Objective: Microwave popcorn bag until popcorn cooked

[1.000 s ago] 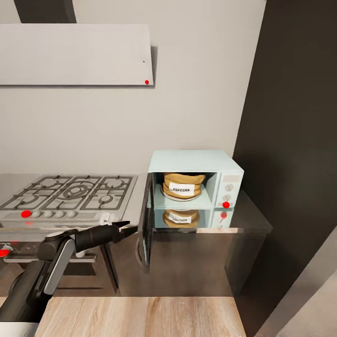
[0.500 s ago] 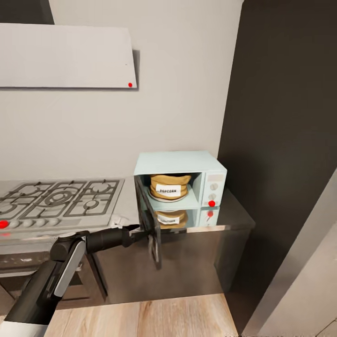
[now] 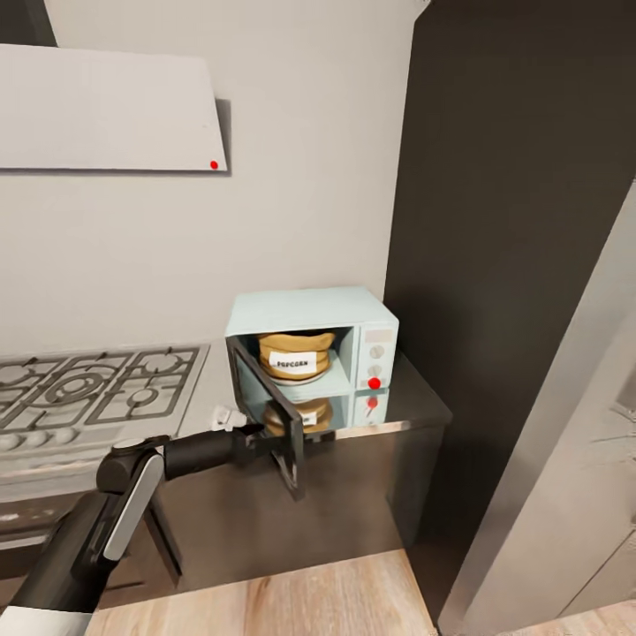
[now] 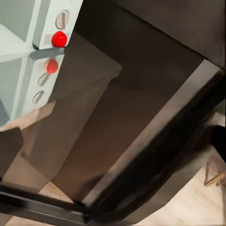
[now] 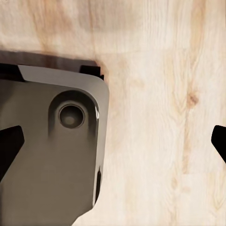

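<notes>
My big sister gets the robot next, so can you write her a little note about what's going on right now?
Left claw: at the outer edge of the half-open microwave door; whether it's open or shut is hidden.
Right claw: open, holding nothing, pointing at the wooden floor.
The popcorn bag already sits inside the microwave on the countertop.
Done: bag is in.
Left: push the door fully shut, then start the heating, probably with a knob by the red dot.

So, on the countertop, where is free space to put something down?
Bare countertop lies right of the microwave, up to the dark wall. A narrow strip lies between the hob and the microwave. In front, the open door and left gripper crowd it.
</notes>
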### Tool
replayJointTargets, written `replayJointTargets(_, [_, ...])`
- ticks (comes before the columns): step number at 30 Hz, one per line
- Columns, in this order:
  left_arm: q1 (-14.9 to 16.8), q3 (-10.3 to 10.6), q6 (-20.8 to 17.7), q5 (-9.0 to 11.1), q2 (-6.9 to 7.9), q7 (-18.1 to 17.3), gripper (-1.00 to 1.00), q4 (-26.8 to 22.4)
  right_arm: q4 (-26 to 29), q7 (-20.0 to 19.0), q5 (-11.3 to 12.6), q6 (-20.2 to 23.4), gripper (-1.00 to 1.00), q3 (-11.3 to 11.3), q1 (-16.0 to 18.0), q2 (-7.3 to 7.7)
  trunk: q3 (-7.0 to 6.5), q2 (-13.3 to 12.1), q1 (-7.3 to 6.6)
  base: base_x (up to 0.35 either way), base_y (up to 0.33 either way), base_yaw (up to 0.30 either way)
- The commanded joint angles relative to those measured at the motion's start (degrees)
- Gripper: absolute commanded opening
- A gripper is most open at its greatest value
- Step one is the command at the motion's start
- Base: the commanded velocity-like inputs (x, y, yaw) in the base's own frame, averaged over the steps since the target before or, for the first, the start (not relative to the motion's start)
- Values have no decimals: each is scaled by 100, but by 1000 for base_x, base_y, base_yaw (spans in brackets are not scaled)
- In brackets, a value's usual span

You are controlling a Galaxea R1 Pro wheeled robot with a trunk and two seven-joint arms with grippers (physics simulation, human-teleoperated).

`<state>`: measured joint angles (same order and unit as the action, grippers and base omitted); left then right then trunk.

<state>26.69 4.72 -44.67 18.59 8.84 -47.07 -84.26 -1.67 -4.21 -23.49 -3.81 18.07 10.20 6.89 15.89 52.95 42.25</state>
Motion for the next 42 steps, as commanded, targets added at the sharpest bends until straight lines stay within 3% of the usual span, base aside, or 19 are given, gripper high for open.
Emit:
replayJointTargets(1, [3,7,-33,22,4,4,100,-3,-18,-10,-42,-31,100,48,8,4,2,5,1,0,0,-189])
replayJointTargets(5, [3,11,-33,20,-23,63,100,3,-18,-10,-42,-34,100,49,8,3,-16,5,1,0,0,-187])
replayJointTargets(8, [3,11,-33,8,-270,366,100,5,-18,-10,-42,-45,100,52,8,5,-28,5,1,0,0,-186])
replayJointTargets(12, [3,18,-25,12,-412,769,100,5,-18,-10,-42,-49,100,54,8,5,-46,5,1,0,0,-186])
replayJointTargets(31, [3,7,-15,-10,-431,880,100,-153,-18,73,-59,-95,100,40,8,-2,-73,5,1,26,0,-66])
replayJointTargets(35, [3,10,-15,-1,-449,1256,100,-153,-18,86,-59,-94,100,39,8,-3,-73,5,1,298,0,0])
replayJointTargets(38, [3,21,-15,-10,-599,1373,100,-152,-18,87,-61,-94,100,37,8,-5,-73,5,1,301,0,0])
replayJointTargets(41, [3,225,-15,-27,-667,1431,100,-146,-18,87,-65,-93,100,36,8,-4,-73,5,1,261,0,0])
replayJointTargets(42, [3,451,-15,-28,-679,1720,100,-144,-18,87,-61,-99,100,38,8,-4,-73,5,1,94,0,0])
